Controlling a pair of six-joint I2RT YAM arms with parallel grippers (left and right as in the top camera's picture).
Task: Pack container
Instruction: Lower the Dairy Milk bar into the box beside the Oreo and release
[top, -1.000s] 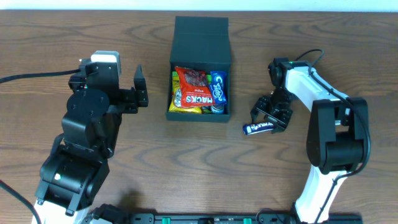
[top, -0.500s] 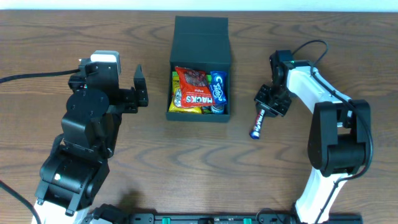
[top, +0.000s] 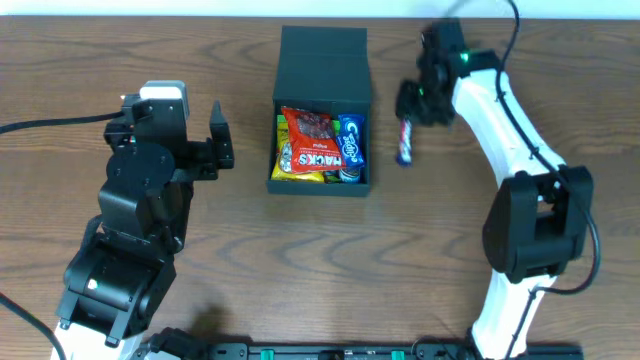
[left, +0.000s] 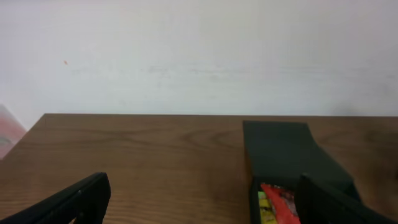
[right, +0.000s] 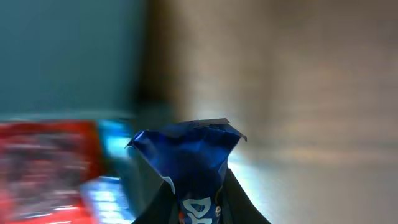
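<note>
Overhead view. Wooden table (top: 300, 280) fills the frame.
Left arm (top: 135, 230): black, lower left.
Right arm (top: 520, 200): white, runs from lower right up to the upper right.

Container (top: 323, 60): upper centre of the frame, dark box with its lid flap laid open toward the top edge. In the left wrist view it sits at lower right (left: 280, 146).
Inside: a red packet (top: 318, 145) lies on top in the middle, a blue packet (top: 351, 140) is along the right wall, and a yellow packet (top: 283, 150) shows at the left wall.

Left gripper (top: 220, 143): left of the container and apart from it. Its fingers are spread wide with nothing between them; the wrist view shows one finger at each lower corner.

Right gripper (top: 410, 100): just right of the container's upper right corner, clamped on the top end of a blue snack bar (top: 405, 140). The bar hangs beside the container's right wall, outside the box. Right wrist view is blurred; the blue wrapper (right: 186, 162) is pinched at bottom centre.
</note>
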